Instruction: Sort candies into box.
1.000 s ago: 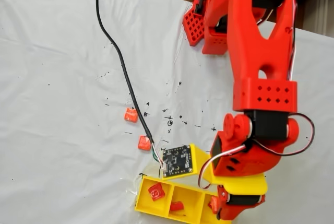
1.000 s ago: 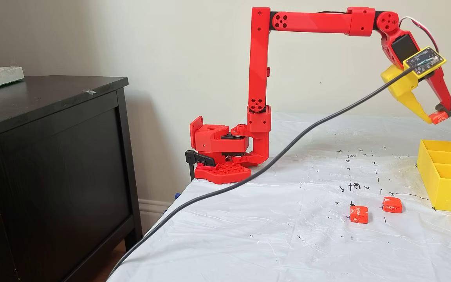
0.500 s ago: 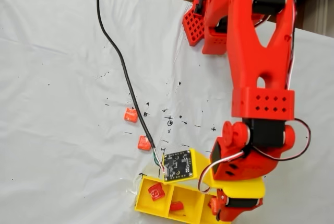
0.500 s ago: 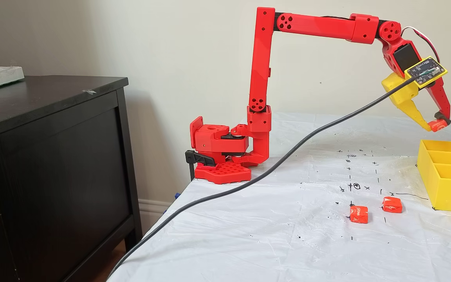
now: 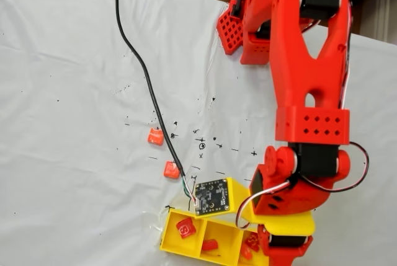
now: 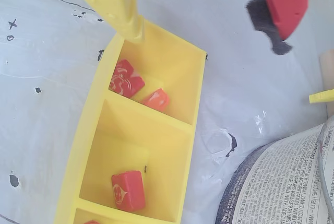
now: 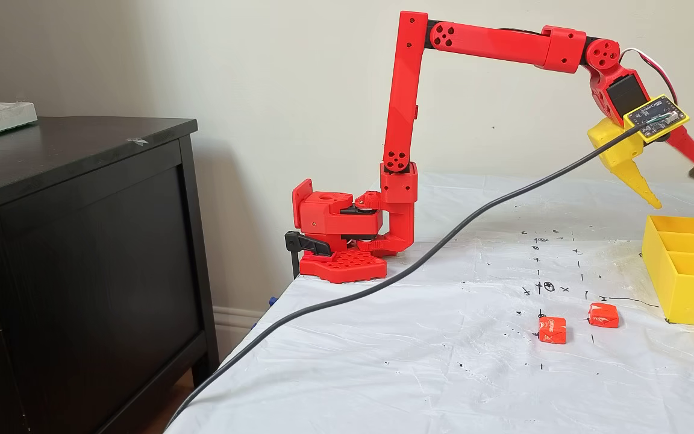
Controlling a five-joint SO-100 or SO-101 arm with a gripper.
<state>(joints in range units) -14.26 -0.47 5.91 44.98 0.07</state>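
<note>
The yellow box [image 5: 166, 236] lies at the bottom edge of a fixed view. In the wrist view the box [image 6: 83, 145] holds two candies [image 6: 126, 78] [image 6: 156, 99] in its end compartment and one candy [image 6: 128, 190] in the middle one. My gripper [image 6: 209, 42] hangs open above that end compartment, with nothing between its yellow finger [image 6: 117, 4] and red finger [image 6: 286, 2]. In a fixed view from the side, the gripper [image 7: 678, 190] is open just above the box [image 7: 684, 295]. Two candies [image 7: 552, 330] [image 7: 603, 315] lie on the white sheet, also seen as candies [image 5: 155, 136] [image 5: 170, 169].
A black cable [image 7: 383, 283] runs across the sheet up to the circuit board [image 5: 211, 196] on the gripper. The red arm base [image 7: 335, 241] is clamped at the table's far corner. A dark cabinet [image 7: 82, 241] stands beside the table. A can with a printed label stands beyond the box.
The gripper was shut on a candy above the box. It has opened, and the candy now lies in the end compartment. The arm also dipped slightly.
</note>
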